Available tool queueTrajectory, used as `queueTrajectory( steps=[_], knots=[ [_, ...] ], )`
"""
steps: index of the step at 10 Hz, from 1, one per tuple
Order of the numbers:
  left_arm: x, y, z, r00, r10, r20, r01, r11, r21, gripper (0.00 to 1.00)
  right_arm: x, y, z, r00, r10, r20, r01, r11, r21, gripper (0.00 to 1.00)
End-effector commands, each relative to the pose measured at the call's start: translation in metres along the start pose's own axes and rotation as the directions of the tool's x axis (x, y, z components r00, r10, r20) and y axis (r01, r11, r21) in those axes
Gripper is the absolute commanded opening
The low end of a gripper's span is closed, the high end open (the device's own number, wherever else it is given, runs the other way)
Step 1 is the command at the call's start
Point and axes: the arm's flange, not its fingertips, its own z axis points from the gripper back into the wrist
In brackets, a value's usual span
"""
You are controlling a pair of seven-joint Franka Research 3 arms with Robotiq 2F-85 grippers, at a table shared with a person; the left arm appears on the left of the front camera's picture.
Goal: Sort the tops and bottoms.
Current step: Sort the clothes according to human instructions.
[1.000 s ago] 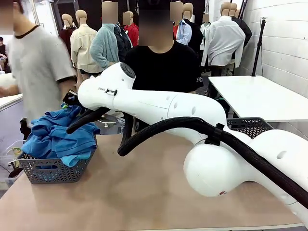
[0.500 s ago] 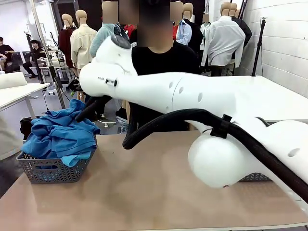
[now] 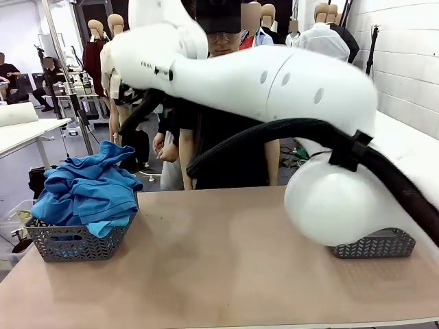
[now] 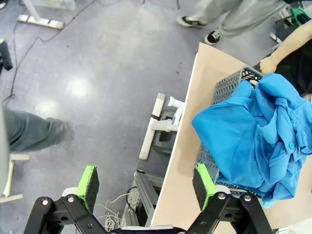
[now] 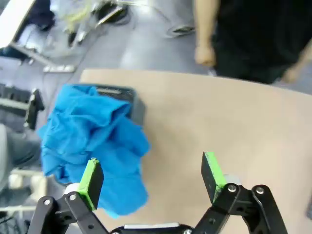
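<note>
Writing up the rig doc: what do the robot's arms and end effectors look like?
Glossy white rounded arm with small dark holes and a thick black corrugated cable clipped alongside. Left end effector and right end effector: black linkage frames with silver bolts, two fingers tipped with bright green pads.

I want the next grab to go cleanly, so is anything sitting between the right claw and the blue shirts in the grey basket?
Nothing visible does. The open right claw hangs above bare table, with the bright blue fabric tops heaped in the grey plastic basket just beside it.

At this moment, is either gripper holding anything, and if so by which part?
Nothing is held. The left gripper and right gripper are both open with empty fingers. The blue tops lie heaped in the grey basket.
</note>
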Motion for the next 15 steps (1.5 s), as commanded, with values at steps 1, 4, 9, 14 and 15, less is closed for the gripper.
queueTrajectory(
  steps=[1,4,9,14,15],
  knots=[
    [-0.002,0.0,0.001,1.0,0.002,0.002,-0.002,1.0,-0.01,1.0,0.099,0.076,0.023,0.999,-0.026,-0.042,0.015,0.969,-0.247,1.0],
    [-0.002,0.0,0.001,1.0,0.002,0.002,-0.002,1.0,-0.01,1.0,0.08,0.034,0.018,0.983,-0.157,-0.091,0.11,0.913,-0.392,1.0],
    [-0.002,0.0,0.001,1.0,0.002,0.002,-0.002,1.0,-0.01,1.0,-0.003,-0.031,0.048,0.999,-0.04,-0.021,0.032,0.951,-0.308,1.0],
    [-0.012,-0.004,0.018,0.995,-0.071,0.071,0.076,0.995,-0.067,1.0,-0.01,-0.064,0.052,0.999,0.031,-0.027,-0.039,0.912,-0.408,1.0],
    [-0.023,-0.018,0.024,0.985,-0.124,0.116,0.135,0.987,-0.088,1.0,-0.018,-0.106,0.062,0.994,0.083,-0.072,-0.109,0.856,-0.506,1.0]
  ],
)
